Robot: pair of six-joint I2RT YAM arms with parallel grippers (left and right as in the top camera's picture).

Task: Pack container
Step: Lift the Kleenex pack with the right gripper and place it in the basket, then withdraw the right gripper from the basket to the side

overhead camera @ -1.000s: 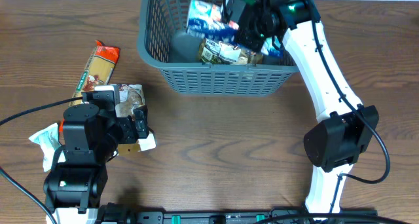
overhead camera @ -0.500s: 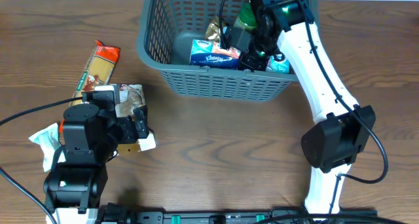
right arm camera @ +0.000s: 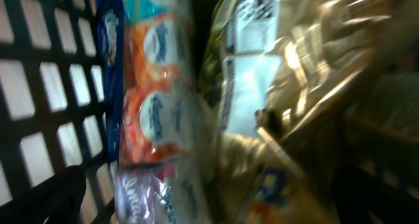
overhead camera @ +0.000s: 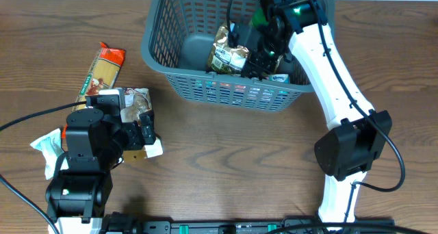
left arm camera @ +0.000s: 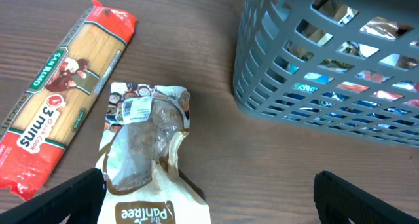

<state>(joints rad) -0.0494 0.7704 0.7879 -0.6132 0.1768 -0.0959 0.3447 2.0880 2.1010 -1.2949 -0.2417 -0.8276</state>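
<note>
Right gripper (overhead camera: 263,56): inside the container, at its right half; the blurred wrist view shows dark fingers (right arm camera: 49,198) at the lower corners of the frame, spread wide, clamped on nothing; packets fill the space between them.
Gold foil packet (overhead camera: 228,50): just left of the right gripper, leaning in the middle of the container; white printed label visible.
Tissue pack (right arm camera: 154,116): orange and blue panels, standing against the lattice wall nearest the robot.
Green item (overhead camera: 259,18): at the far side of the container, mostly hidden by the right arm; kind cannot be told.
Container (overhead camera: 159,63): dark grey slotted basket, at the far edge of the table (overhead camera: 226,152), centre to right.
Left gripper (left arm camera: 209,185): jaws wide apart, holding nothing; hovers over the bread packet (left arm camera: 147,129), well apart from the container.
Spaghetti pack (left arm camera: 59,119): red-ended, lying flat just left of the bread packet.
White wrapper (overhead camera: 44,148): on the table by the left arm's base; partly hidden.
</note>
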